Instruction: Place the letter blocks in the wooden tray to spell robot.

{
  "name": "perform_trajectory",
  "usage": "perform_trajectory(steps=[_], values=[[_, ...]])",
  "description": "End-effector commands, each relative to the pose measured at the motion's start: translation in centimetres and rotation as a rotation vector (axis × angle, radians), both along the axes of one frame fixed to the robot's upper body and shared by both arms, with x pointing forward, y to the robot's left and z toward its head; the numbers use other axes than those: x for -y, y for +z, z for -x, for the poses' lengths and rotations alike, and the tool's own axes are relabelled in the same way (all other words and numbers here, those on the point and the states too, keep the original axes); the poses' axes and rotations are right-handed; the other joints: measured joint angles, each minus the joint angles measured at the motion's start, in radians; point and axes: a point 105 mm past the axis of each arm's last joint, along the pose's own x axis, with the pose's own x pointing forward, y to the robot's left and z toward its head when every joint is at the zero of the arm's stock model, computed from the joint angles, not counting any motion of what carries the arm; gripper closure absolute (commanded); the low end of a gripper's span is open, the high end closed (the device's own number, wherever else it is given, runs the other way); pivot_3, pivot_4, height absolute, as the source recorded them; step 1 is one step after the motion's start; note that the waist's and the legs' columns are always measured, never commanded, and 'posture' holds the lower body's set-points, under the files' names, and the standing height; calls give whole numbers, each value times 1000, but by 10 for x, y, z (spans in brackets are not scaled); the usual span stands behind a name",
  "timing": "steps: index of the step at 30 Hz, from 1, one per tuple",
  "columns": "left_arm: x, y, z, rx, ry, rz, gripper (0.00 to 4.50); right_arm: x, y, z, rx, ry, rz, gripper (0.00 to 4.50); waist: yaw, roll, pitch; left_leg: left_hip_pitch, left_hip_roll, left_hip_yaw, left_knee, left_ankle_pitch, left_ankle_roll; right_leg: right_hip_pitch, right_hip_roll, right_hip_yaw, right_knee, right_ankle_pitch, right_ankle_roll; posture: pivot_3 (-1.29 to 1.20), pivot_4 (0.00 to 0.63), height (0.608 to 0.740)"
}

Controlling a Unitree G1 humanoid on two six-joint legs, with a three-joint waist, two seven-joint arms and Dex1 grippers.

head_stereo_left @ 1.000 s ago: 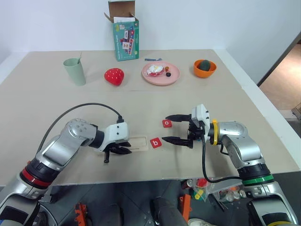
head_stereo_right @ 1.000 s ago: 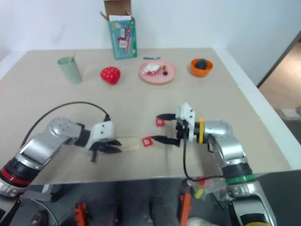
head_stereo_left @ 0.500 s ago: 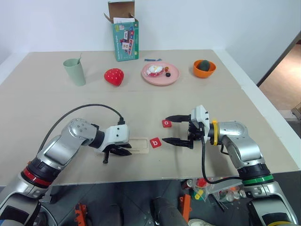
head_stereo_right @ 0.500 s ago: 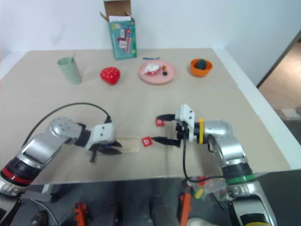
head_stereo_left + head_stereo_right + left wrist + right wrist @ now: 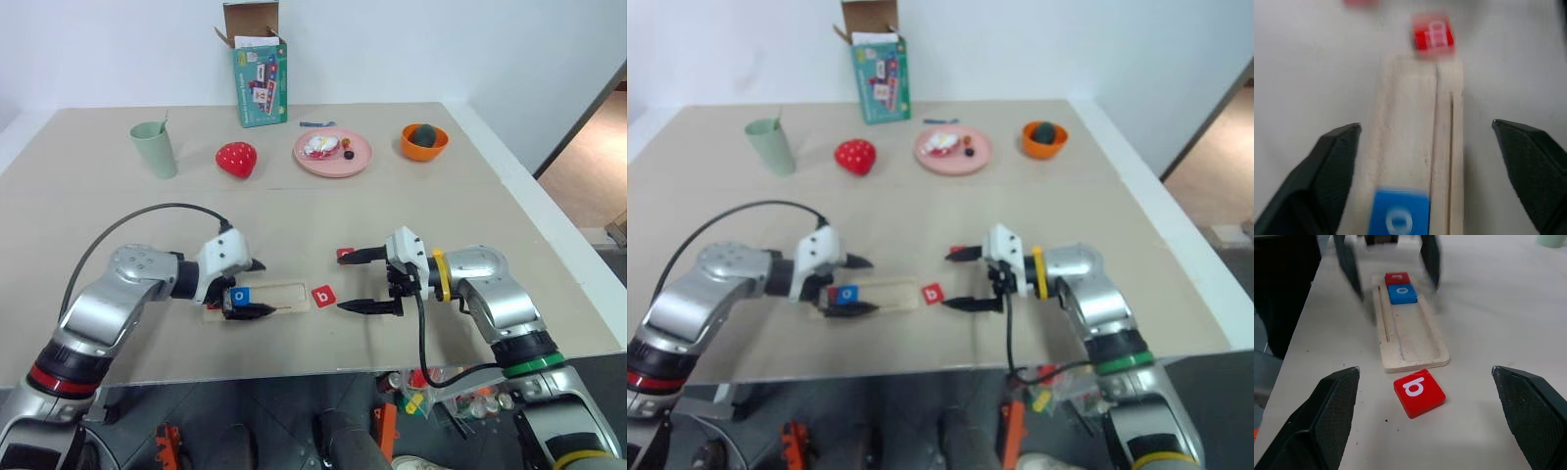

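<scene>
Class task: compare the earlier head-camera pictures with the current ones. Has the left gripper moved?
Yes. The left gripper has opened and risen slightly over the wooden tray, with the blue o block in the tray between its fingers.

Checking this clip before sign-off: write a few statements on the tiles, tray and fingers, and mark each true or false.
1. A blue tile lies in the wooden tray. True.
2. The red b tile sits inside the tray. False: it lies on the table just past the tray's end.
3. The left gripper has its fingers shut on the blue tile. False: they are spread, with the tile between them.
4. The right gripper is open. True.
</scene>
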Motion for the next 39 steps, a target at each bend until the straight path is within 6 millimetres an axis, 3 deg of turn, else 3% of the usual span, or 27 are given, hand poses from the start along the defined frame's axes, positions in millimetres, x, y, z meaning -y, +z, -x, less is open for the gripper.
perform_trajectory(steps=[1, 8, 15, 20, 25, 33, 39], values=[[-10, 12, 10, 127, 45, 74, 15, -7, 3, -7, 29, 42, 32, 0, 3, 0, 0, -1, 0, -2, 0, 0, 0, 0, 1, -1, 0, 0, 0, 0, 150, 740], [-14, -15, 46, 117, 100, 117, 15, -11, -15, -12, -15, 98, 116, 0, 15, 0, 0, -2, -1, -3, 0, 0, 0, 1, 0, -1, 0, 0, 0, 0, 150, 740], [-10, -17, 56, 123, 161, 153, 15, -13, -24, -16, -27, 106, 144, 0, 15, 0, 0, 0, -2, -2, 3, 1, -1, 2, -2, -1, -1, 1, 2, 0, 150, 740], [-8, -20, 57, 130, 185, 148, 0, -18, -23, -17, -17, 112, 121, 1354, 11, 0, 0, 1, 0, -2, 2, 1, -1, 2, 1, 0, 0, 2, 0, 0, 150, 740], [-5, -24, 57, 138, 171, 125, 0, -20, -22, -16, -34, 111, 92, 3230, 12, 0, 0, 0, 0, -3, 2, 1, -1, 2, 2, -1, 0, 2, 0, 0, 150, 740], [-16, -25, 45, 128, 278, 172, 0, -16, -15, -7, -55, 107, 60, 3322, 12, 0, 0, 0, 0, -3, 2, 1, -1, 2, 1, -1, 0, 2, 0, 0, 150, 740], [-37, -28, 36, 112, 440, 228, 0, -29, 18, -11, -58, 46, -17, 3322, 11, 1, 1, 0, 0, -2, 2, 1, -1, 2, 2, -1, 0, 2, 0, 0, 150, 740]])
